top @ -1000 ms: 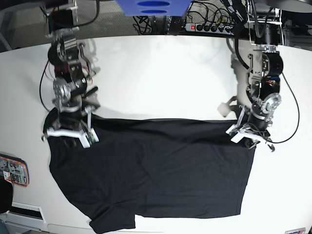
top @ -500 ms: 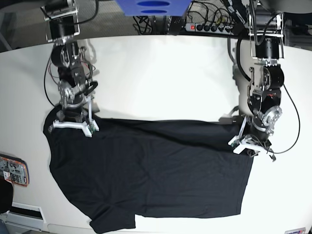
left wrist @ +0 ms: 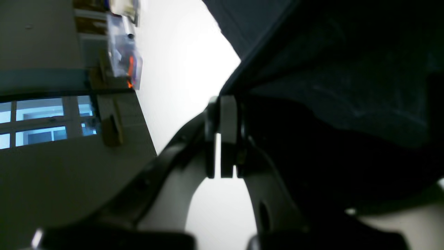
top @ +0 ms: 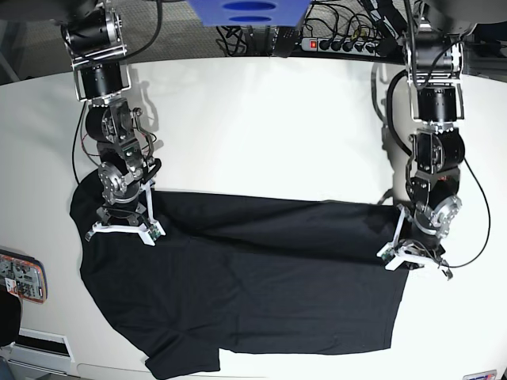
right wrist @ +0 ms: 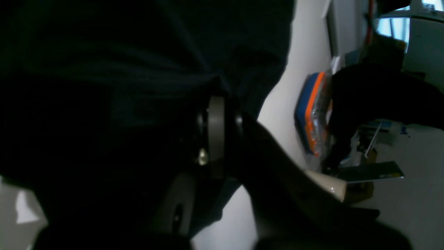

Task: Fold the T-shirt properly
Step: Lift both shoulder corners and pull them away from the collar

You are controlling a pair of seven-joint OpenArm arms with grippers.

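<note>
The black T-shirt (top: 253,277) lies spread on the white table (top: 261,119), its far edge folded over in a band. At that edge's left end, my right gripper (top: 123,231) is shut on the cloth. My left gripper (top: 413,262) is shut on the right end of the same edge. In the left wrist view the left gripper (left wrist: 222,104) pinches the hem of the T-shirt (left wrist: 347,69). The right wrist view shows the right gripper (right wrist: 215,102) closed, with the T-shirt (right wrist: 104,52) draped over it. A sleeve lies at the front left.
An orange and blue case (top: 20,277) sits at the table's left edge, also visible as the case (right wrist: 308,114). A power strip (top: 341,43) with cables lies beyond the far edge. A blue object (top: 249,12) hangs at the top.
Both grippers have moved toward the table's front with the shirt's far edge in them. The left gripper has travelled further, and the folded band is now wider.
</note>
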